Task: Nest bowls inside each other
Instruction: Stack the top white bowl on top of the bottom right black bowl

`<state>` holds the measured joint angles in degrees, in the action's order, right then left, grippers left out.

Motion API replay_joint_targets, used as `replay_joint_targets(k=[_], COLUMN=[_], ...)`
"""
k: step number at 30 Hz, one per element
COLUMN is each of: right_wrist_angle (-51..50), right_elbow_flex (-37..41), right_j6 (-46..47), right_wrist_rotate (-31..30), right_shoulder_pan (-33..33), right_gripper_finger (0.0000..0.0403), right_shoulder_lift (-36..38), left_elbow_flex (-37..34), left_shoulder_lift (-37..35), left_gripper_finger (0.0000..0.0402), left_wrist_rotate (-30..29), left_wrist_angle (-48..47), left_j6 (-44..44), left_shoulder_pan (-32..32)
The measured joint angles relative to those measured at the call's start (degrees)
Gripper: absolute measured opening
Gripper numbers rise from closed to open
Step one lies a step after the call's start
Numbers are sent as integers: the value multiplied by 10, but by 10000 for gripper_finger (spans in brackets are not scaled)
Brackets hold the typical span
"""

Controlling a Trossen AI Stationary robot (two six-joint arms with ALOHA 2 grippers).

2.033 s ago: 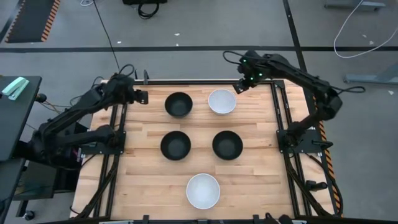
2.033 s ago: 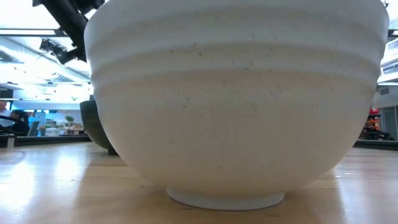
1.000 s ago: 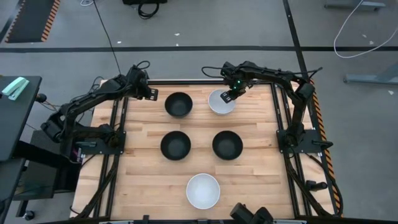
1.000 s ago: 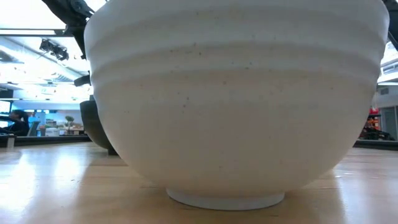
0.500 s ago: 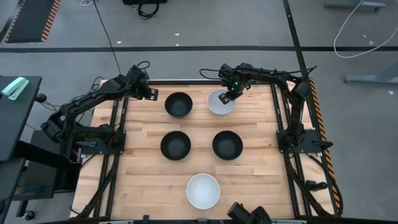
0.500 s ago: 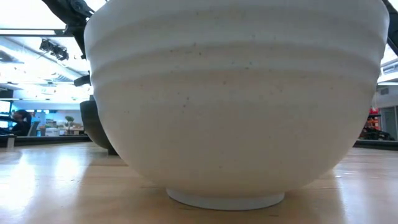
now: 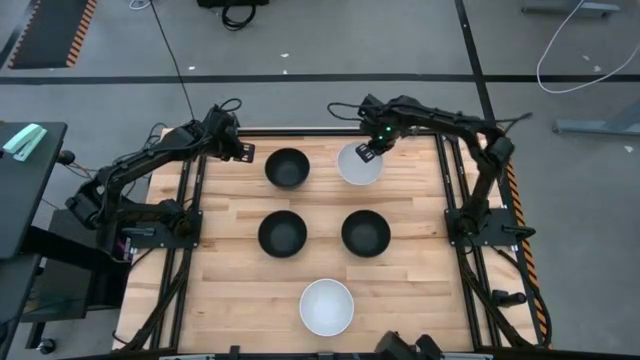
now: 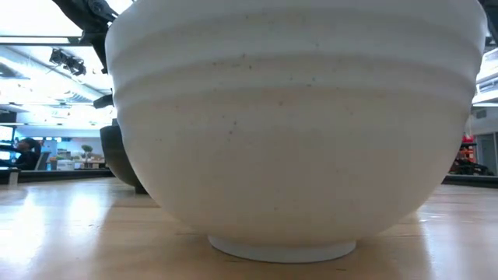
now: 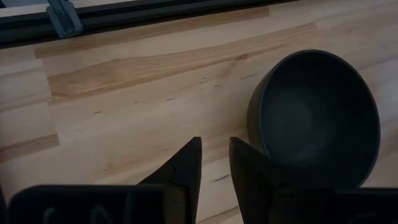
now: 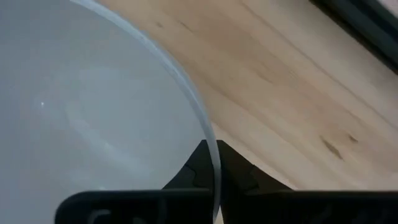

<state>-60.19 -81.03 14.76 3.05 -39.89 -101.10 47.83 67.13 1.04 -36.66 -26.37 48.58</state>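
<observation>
Five bowls stand open side up on the wooden table. A black bowl and a white bowl are at the far edge. Two black bowls sit mid-table. A second white bowl stands at the near edge and fills the low view. My right gripper is shut on the far white bowl. My left gripper hovers left of the far black bowl, its fingers a narrow gap apart with nothing between them. My right gripper pinches the far white bowl's rim on the bowl's far side, one finger inside the bowl and one outside. The fingers come from above, slanting in from the table's far edge. The bowl stays upright.
Black metal frame rails run along the table's left and right sides. Bare wood lies at the near left and near right of the near white bowl.
My right arm's elbow has swung a little toward the table's right edge, while its gripper has kept at the far white bowl's far rim.
</observation>
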Motion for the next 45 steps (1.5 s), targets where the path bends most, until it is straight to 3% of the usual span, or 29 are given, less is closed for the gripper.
replay_joint_targets(k=[7,16,23,35,45], right_wrist_angle=[-100,-149,-156,-147,-117], right_elbow_flex=[0,-1,-1,-1,-1], right_j6=[4,107,136,74,49], right_wrist_rotate=[0,0,7,15,39], right_shoulder_pan=[51,227,322,319,341], right_gripper_finger=[3,2,2,2,3], right_shoulder_lift=[113,200,158,41,-9], left_elbow_flex=[0,0,0,0,0], left_shoulder_lift=[0,0,0,0,0], left_gripper_finger=[82,85,81,84,77], left_wrist_rotate=[0,14,17,18,19], left_wrist_angle=[0,1,1,-5,-20], left_j6=[0,1,1,1,1], left_shoulder_pan=[0,0,0,0,0])
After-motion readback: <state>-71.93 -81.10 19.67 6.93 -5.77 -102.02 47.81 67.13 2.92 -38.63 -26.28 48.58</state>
